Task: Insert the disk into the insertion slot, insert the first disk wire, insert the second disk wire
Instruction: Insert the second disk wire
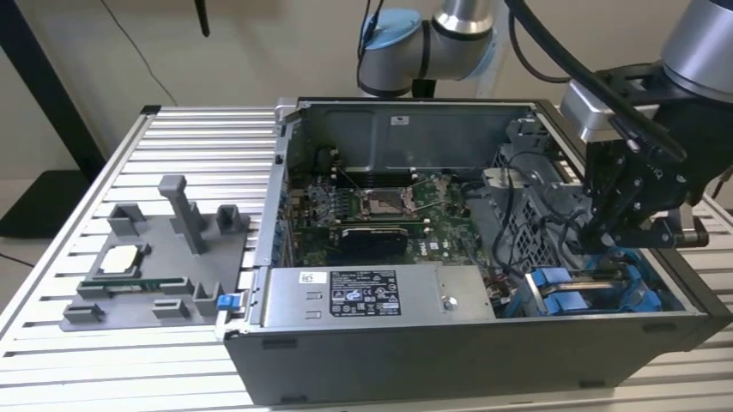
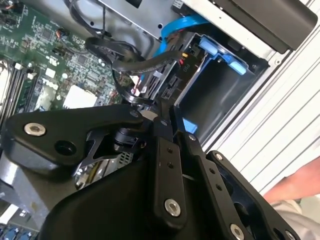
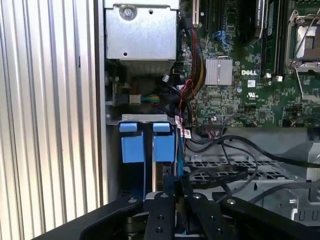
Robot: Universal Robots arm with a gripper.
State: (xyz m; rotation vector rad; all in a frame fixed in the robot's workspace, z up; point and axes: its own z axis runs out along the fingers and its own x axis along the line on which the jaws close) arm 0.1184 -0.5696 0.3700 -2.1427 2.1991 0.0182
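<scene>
The gripper (image 1: 624, 236), at the exterior view's right, hangs over the blue-tabbed slot (image 1: 596, 292) in the case's (image 1: 458, 352) lower right corner. Its fingers (image 2: 167, 112) are pressed together on a black wire (image 2: 120, 62) at the disk (image 2: 172, 80), which sits in the slot. A motherboard (image 1: 366, 210) lies mid-frame.

My gripper (image 2: 167, 117) is matt black metal with bright steel screws, above the insertion slot (image 3: 145, 150) of dull grey sheet metal with glossy blue plastic tabs, beside black rubbery cables (image 3: 225, 155), a green circuit board (image 3: 250, 85) and the ribbed, brushed aluminium table (image 1: 184, 137).
</scene>
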